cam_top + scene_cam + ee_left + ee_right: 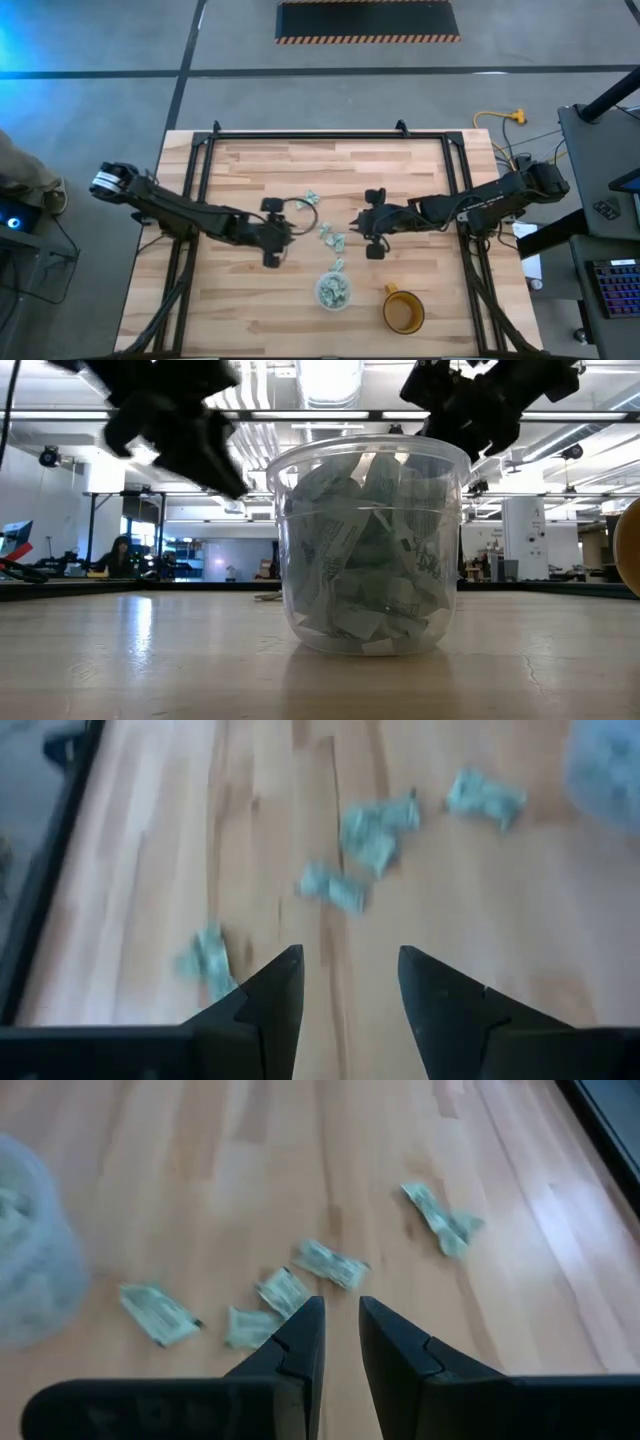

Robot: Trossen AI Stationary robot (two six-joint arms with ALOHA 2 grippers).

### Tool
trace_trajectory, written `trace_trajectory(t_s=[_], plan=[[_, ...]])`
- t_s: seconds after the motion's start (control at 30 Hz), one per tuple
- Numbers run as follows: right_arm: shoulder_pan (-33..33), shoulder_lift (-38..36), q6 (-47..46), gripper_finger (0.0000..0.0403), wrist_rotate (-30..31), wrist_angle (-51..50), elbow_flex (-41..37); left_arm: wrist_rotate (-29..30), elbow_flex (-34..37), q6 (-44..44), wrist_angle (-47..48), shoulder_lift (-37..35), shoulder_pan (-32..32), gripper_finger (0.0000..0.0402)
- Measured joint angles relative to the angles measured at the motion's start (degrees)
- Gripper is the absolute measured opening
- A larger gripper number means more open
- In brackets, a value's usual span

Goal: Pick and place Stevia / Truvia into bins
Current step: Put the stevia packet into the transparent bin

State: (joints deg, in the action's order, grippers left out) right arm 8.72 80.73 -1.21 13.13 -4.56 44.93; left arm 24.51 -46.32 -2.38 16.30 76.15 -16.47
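You have the pale wooden slatted table (250, 310) under both dark arms, each stretched in low from its own side toward the middle. Your left gripper (272, 238) hovers just left of centre, its two dark fingers (270, 995) standing apart with bare wood between them and nothing held. Your right gripper (372, 232) hangs opposite it, right of centre, its fingers (300, 1345) parted by only a narrow gap, also empty.

Near the front edge you see the amber-orange mug with a handle (403, 311), and just left of it the small round clear plastic cup (333, 291), already packed with pale green and white paper sachets (370, 560).

Between the two grippers, a few loose sachets (332, 239) lie flat on the wood, with another (311, 196) farther back and one (338, 265) just behind the cup.
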Motion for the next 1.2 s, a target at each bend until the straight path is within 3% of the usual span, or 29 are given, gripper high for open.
trace_trajectory(t_s=[0.3, 0.57, 0.7, 1.0, 1.2], plan=[[-3.04, 4.43, 3.66, 0.0067, -9.55, 14.66, 0.07, 0.1, 17.63, 6.39, -7.92, -10.75, 0.0, 0.0148], [-5.96, 17.3, 6.87, 0.0118, -10.85, 14.05, 6.81, 3.01, 23.9, 6.43, -10.05, -17.15, 0.02, 0.0148], [-7.35, 22.41, 10.32, 0.0137, -13.39, 9.19, 12.58, 2.91, 25.52, 6.53, -10.85, -19.01, 0.02, 0.0148], [-10.69, 30.69, 13.64, 0.0162, -16.48, -13.72, 27.19, 3.26, 27.23, 6.12, -14.18, -19.83, 0.02, 0.0148], [-11.91, 35.51, 14.55, 0.0166, -19.43, -19.09, 32.38, 3.41, 27.23, 5.02, -14.95, -19.29, 0.26, 0.0148]])
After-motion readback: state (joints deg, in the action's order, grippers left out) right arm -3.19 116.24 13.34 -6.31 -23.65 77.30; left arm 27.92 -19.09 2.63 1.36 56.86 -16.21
